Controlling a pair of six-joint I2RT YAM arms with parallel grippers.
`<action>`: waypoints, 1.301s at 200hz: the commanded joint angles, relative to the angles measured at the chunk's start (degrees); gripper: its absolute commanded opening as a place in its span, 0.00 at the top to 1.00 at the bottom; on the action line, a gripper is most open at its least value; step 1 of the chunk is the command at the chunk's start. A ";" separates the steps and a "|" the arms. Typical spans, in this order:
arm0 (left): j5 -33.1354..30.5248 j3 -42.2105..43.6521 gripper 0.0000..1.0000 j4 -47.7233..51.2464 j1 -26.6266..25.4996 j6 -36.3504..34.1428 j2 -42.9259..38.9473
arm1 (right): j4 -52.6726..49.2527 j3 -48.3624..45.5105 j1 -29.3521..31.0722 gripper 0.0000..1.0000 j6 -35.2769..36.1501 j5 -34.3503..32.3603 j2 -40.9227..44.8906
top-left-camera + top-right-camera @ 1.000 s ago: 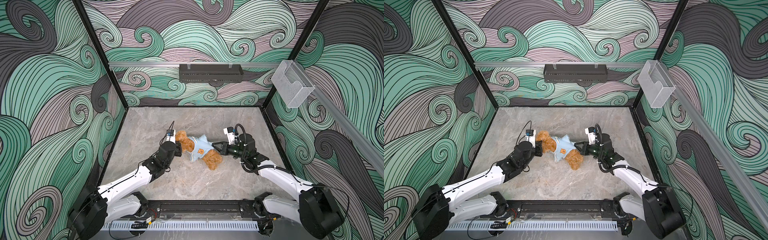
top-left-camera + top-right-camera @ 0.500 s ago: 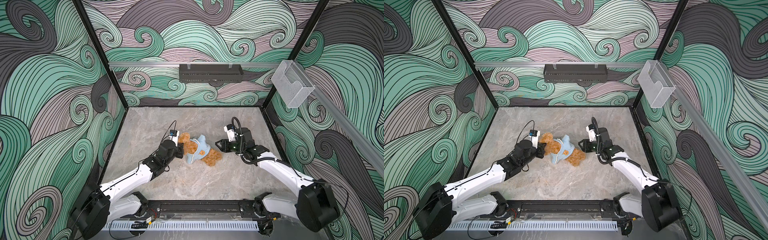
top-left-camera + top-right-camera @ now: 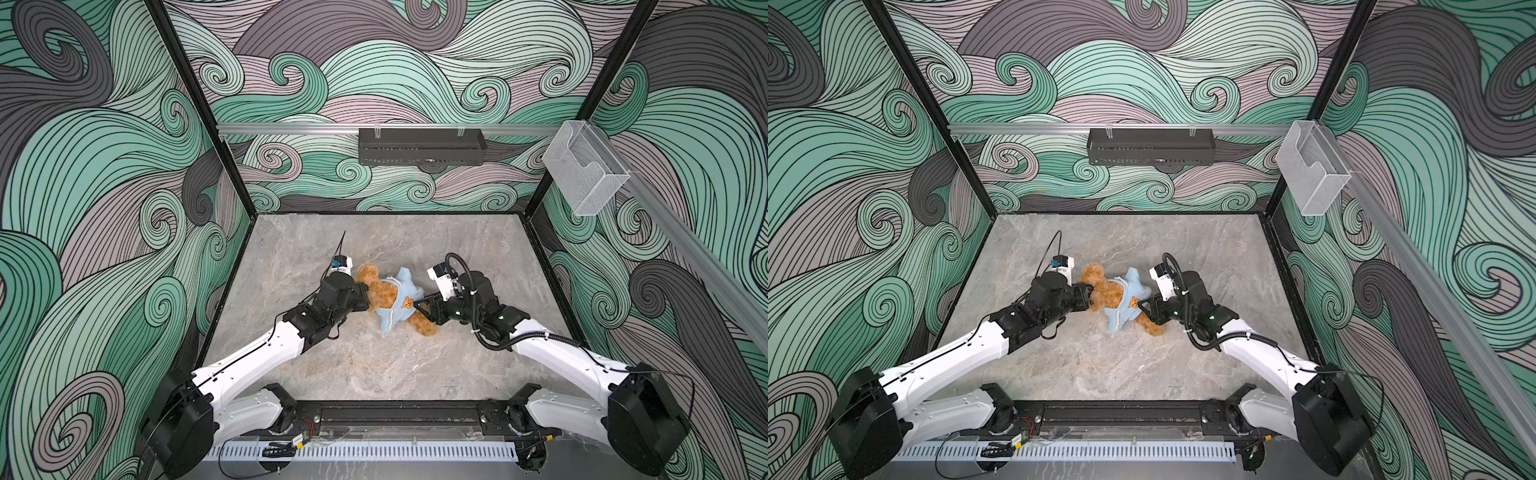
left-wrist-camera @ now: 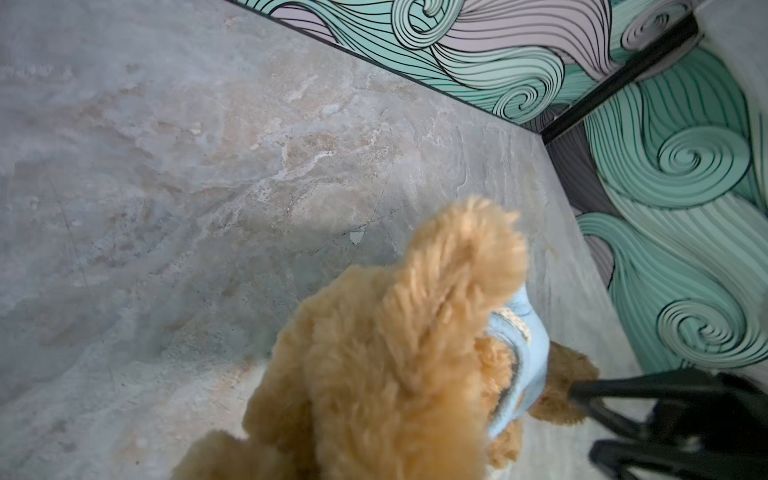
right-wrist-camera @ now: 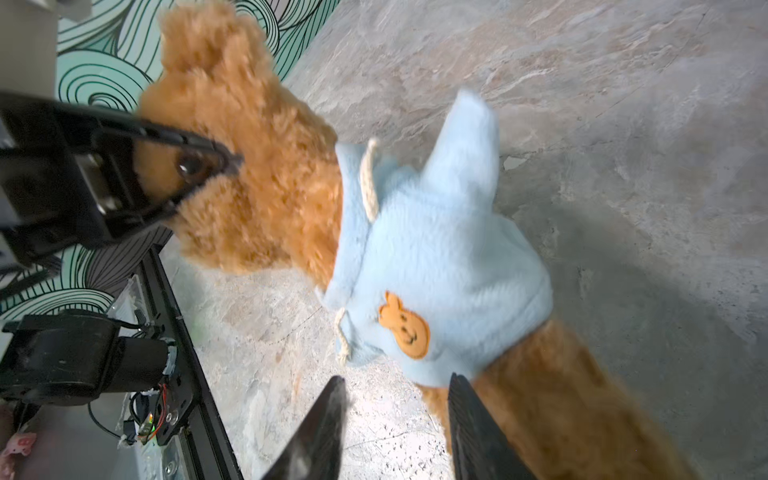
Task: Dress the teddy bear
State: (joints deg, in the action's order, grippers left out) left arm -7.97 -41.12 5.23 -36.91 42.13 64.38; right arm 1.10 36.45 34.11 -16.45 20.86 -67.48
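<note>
Your right fingers (image 5: 469,424) have just opened & now stand apart at the shirt (image 3: 395,316) hem, gripping nothing. Left fingers (image 5: 187,141) stay clamped on the teddy bear (image 3: 380,291) face, mid tabletop (image 3: 374,365). Shirt's over the torso; prob. regrasp next to straighten it.

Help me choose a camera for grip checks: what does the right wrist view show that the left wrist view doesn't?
Only the right wrist view: the left gripper clamped on the teddy bear's face, and the shirt's bear-face patch. Only the left wrist view: the enclosure's black corner post. Both: the bear, the blue shirt, the marble table, and the right gripper open by the bear's legs.
</note>
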 commanded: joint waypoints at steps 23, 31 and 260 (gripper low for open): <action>14.76 -1.59 1.00 5.50 9.04 19.78 0.00 | 1.11 -1.02 0.03 0.56 2.74 -1.28 0.82; 17.03 -1.59 1.00 4.79 9.77 20.88 0.57 | 0.97 -0.86 0.06 0.57 2.69 -1.29 0.02; 13.91 4.74 0.01 2.46 3.57 -14.97 1.67 | -2.22 3.54 -6.77 0.68 -4.38 -4.36 -21.39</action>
State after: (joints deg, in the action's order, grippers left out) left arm 13.96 -37.54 8.16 -29.80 37.78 65.91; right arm 0.27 39.51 27.88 -20.43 17.02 -87.42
